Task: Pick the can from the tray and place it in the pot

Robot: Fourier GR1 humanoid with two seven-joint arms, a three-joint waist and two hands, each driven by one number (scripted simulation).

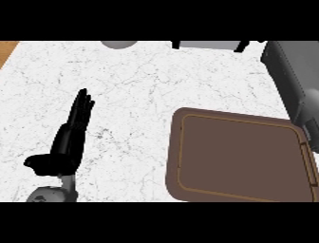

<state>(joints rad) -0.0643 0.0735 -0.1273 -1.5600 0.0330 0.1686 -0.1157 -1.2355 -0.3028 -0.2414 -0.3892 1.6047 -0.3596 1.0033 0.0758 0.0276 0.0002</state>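
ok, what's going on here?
The left hand sits open at the left of the counter, fingers straight, holding nothing. The brown tray at lower right shows no can on it. The right forearm runs up the right edge toward the top. Its hand and the can can't be made out, so there's no telling whether the can is being carried or is already placed.
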